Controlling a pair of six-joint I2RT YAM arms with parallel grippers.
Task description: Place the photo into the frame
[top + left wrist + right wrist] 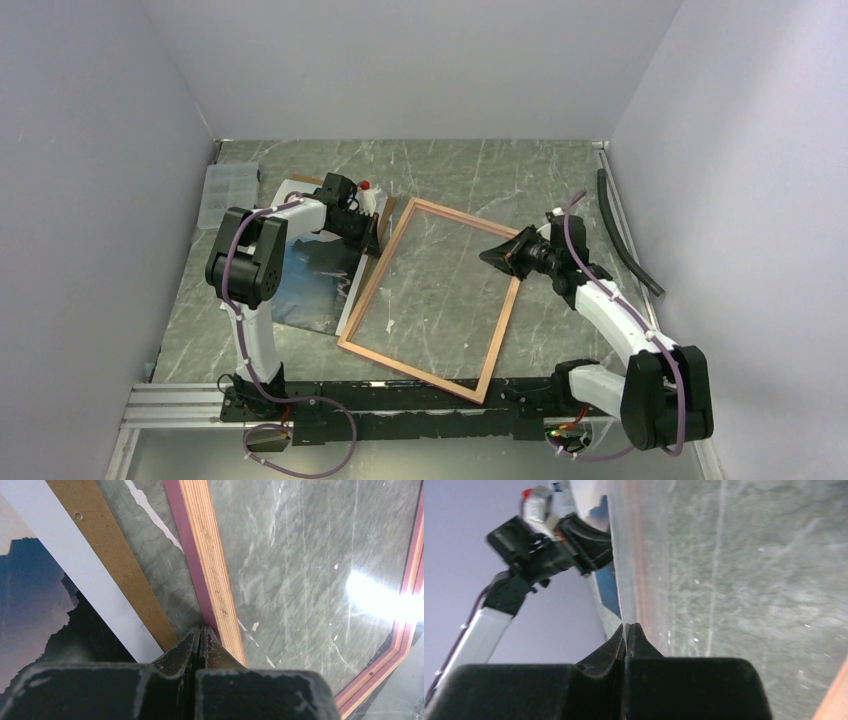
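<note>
Overhead view of a green marble-patterned table (470,170) with two robot arms reaching in from the near edge. The frame (410,372) lies at an angle in the middle, its tan wood back facing up with the clear pane held up above it, so the table shows through. The photo (30,595), a glossy print of dark mountains with a white border, lies just to the left of the frame on a brown backing board (117,580), under the left arm and not yet inside the rails. The left gripper (201,630) has its jaws pressed fully together, the tips touching the pink outer edge of the frame's left rail; it holds nothing visible between them. The right gripper (626,629) is likewise closed tight well above the frame's opening. A thin pale edge meets its tips: the clear pane, pinched between them. The step in hand appears to be bringing the clear pane to the frame while the left gripper steadies the frame. To do it well, the frame should be kept back-up and close beside the photo, pushed gently so it does not ride over the board. One arm would then need to open and lift the print by its white border without creasing it.
</note>
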